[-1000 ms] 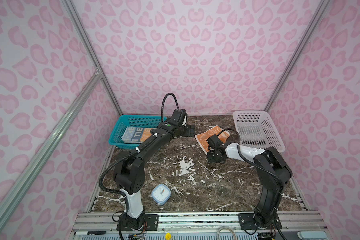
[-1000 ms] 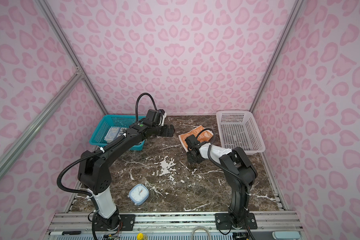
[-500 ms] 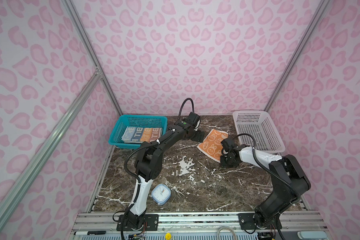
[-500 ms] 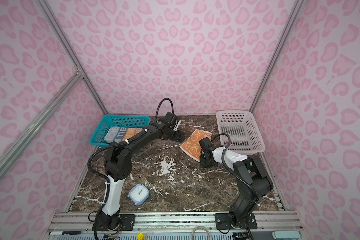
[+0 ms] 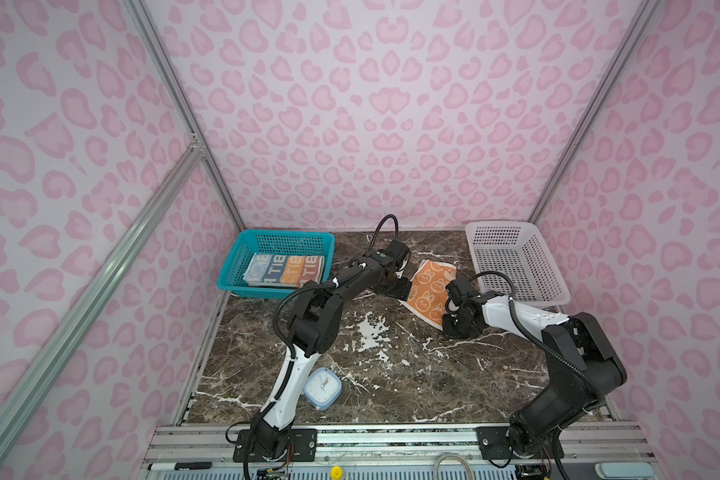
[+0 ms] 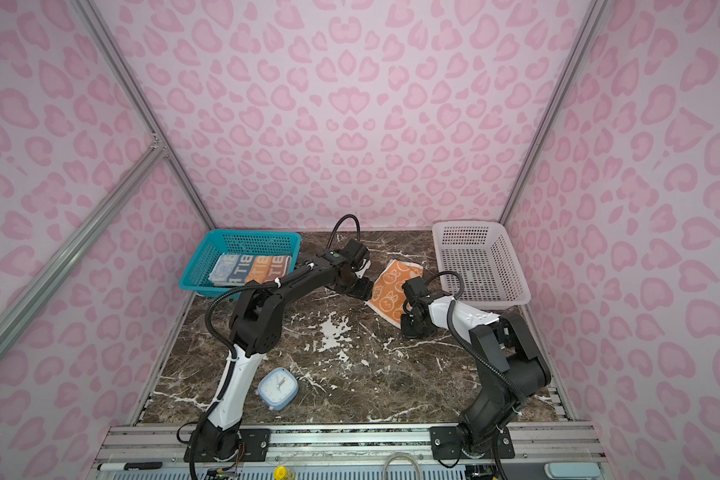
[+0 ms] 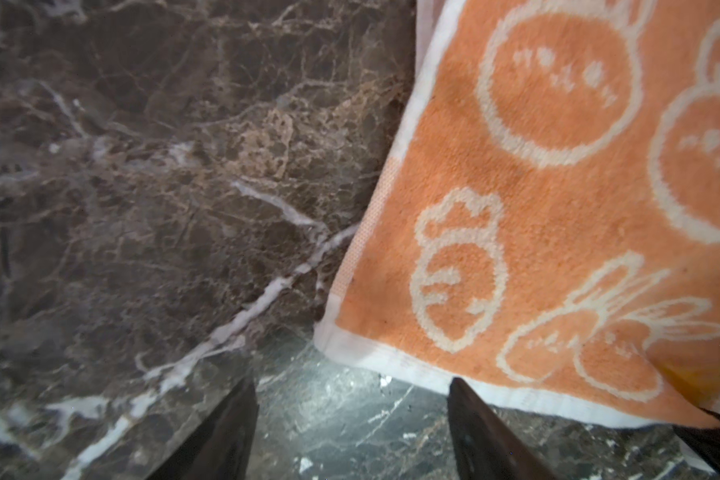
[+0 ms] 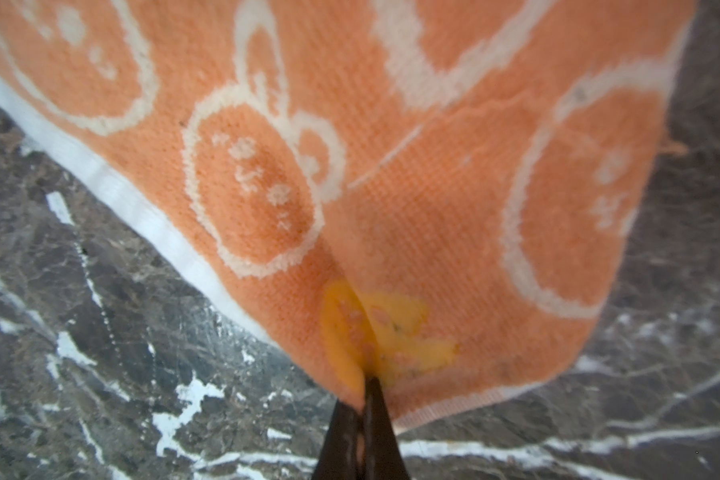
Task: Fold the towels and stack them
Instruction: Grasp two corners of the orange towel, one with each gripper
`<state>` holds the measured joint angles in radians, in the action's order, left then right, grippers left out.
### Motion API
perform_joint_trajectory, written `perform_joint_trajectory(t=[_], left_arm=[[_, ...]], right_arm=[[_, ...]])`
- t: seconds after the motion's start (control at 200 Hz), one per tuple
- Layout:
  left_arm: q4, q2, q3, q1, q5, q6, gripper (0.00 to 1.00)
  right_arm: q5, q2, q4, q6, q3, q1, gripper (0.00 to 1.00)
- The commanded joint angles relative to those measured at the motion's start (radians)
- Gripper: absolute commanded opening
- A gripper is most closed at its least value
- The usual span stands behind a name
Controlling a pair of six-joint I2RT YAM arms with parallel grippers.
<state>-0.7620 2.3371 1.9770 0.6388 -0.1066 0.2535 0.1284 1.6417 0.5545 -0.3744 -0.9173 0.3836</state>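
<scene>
Looking along the right gripper (image 8: 364,395), we find its jaws pressed tight together on a pinch of the orange towel (image 8: 391,187). The cloth creases away from the tips and spreads ahead of them and to either side over the marble table (image 8: 100,332). The left gripper (image 7: 352,384) has its jaws standing apart with only bare table between them. The towel's white-hemmed corner lies just ahead of that gap, and the hem reaches one fingertip, though we cannot tell whether it touches. In a top view the towel sits between the two sets of jaws, with the left gripper at one edge and the right gripper at the opposite, nearer corner, both low at the table. The striped towel (image 5: 285,270) lies in the teal basket (image 5: 287,237), well apart from both sets of jaws and off beyond the left arm's elbow. The white basket (image 5: 512,257) stands near the right gripper, just past the towel's far side. A small blue clock (image 5: 322,388) rests well behind the left jaws, beside that arm's lower link.
</scene>
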Motion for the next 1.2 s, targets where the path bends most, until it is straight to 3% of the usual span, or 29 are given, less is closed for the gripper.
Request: perform_joint_trajectory(t=[0.0, 0.635, 0.83, 0.855, 1.195], left_arm=[[-0.010, 0.037, 0.039, -0.002, -0.017, 0.004, 0.70], [-0.004, 0.064, 0.023, 0.003, -0.029, 0.028, 0.41], [-0.006, 0.089, 0.037, 0.004, -0.025, 0.037, 0.37], [-0.005, 0.092, 0.040, 0.004, -0.024, 0.039, 0.33], [-0.010, 0.129, 0.068, 0.003, -0.018, 0.054, 0.14]], right_arm=[[0.008, -0.006, -0.008, 0.001, 0.014, -0.003, 0.00], [0.020, -0.002, -0.022, -0.001, 0.017, -0.006, 0.00], [0.027, -0.007, -0.024, -0.002, 0.018, -0.006, 0.00], [0.028, -0.007, -0.026, -0.002, 0.019, -0.007, 0.00], [0.037, -0.021, -0.039, -0.003, 0.035, -0.006, 0.00]])
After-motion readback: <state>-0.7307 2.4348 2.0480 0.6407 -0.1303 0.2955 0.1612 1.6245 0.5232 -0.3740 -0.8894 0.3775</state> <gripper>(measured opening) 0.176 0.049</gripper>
